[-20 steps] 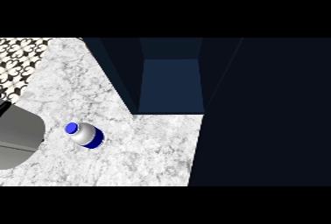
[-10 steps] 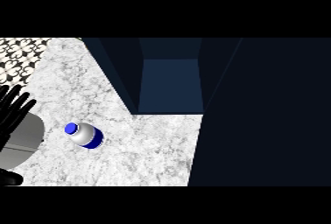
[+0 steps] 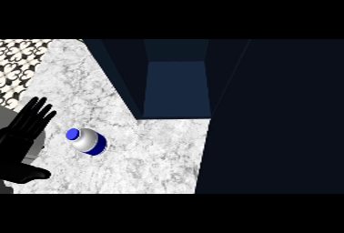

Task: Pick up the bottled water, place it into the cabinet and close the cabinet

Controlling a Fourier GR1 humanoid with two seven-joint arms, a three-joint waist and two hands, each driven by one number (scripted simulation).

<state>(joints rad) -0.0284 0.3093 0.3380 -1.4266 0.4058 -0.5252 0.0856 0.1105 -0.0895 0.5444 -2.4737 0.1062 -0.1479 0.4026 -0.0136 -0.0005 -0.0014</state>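
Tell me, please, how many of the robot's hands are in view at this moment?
1. The left hand shows at the view's left edge, fingers straight, over the marble counter beside the bottled water without touching it. The right hand is out of view.

Bench (image 3: 154,150): white marble, veined and mottled in grey.
Bottled water (image 3: 87,141): pale grey-white body, bright blue cap, blue band round the lower end.
Cabinet (image 3: 176,86): dark navy walls; the open inside is a lighter, flat blue.
Left hand (image 3: 20,136): plain black throughout.
Tiled patch (image 3: 15,68): black-and-white ornamental pattern at the upper left corner.
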